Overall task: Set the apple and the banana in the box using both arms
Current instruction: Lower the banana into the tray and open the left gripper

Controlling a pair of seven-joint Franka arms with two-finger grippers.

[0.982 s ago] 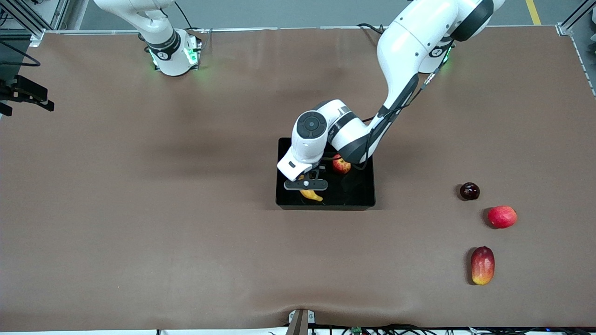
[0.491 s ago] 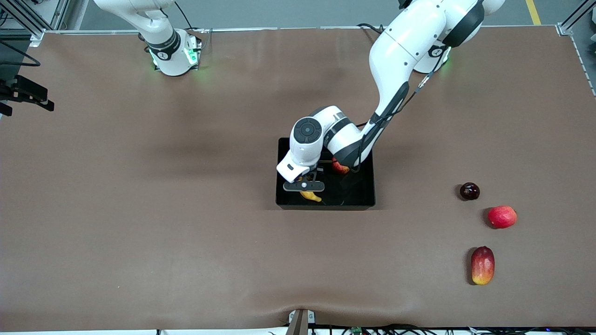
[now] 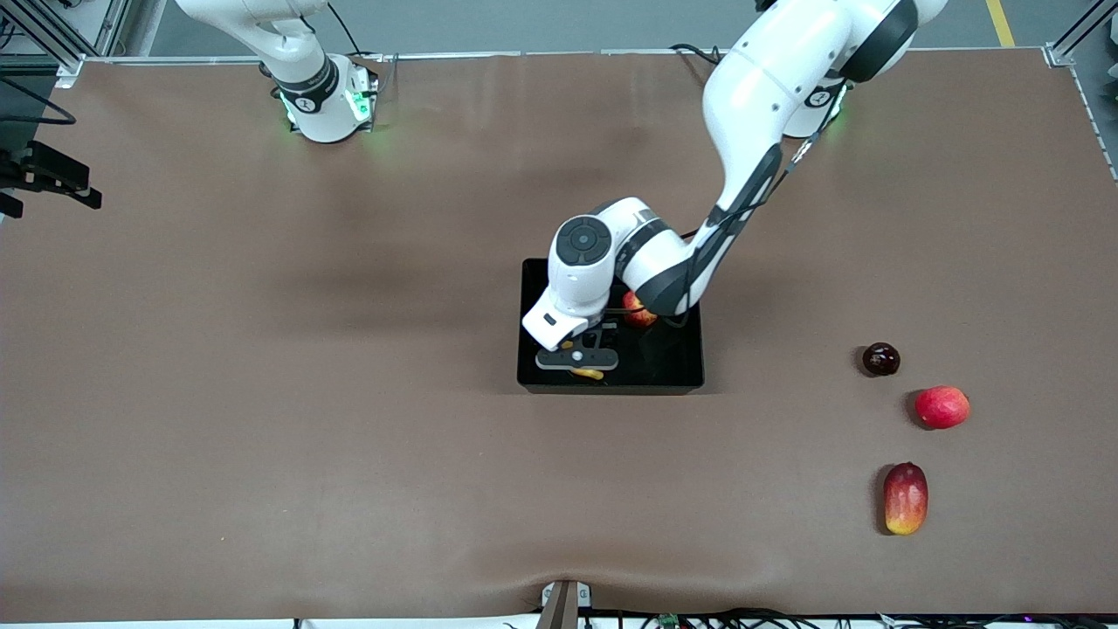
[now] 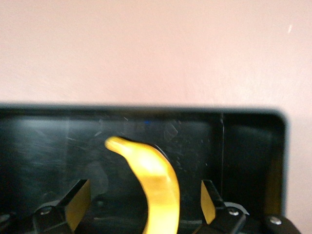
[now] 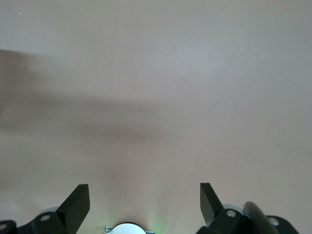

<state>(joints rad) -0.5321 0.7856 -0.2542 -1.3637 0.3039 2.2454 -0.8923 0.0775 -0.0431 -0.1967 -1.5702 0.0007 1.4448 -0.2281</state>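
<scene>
Two fruits in box: the apple (image 3: 638, 309) and the banana (image 3: 587, 373) both lie inside the box (image 3: 681, 377).
Landmark: the box, mid-bench (image 3: 262, 393); every place below is given against it.
Banana: on the box floor by the wall nearest the front camera, toward the right arm's end of the box.
Banana axis: in the left wrist view the banana (image 4: 153, 183) runs lengthwise between the two pads, curving toward the box wall (image 4: 146, 113) ahead.
Left end effector (image 3: 578, 359): low over the banana inside the box, jaws spread wide, a clear gap at each pad (image 4: 77, 204); it has hold of nothing.
Key relation: the banana sits directly under the left end effector and apart from both pads, so I judge a straight lift clears it.
Apple: in the box, farther from the front camera than the banana, partly hidden under the left arm's wrist.
Right end effector (image 5: 144, 204): at the far left edge of the front view, over bare bench well away from the box, jaws wide, empty; this arm waits.
Nearer arm: the left, by far.
Task state: both placements look done.
</scene>
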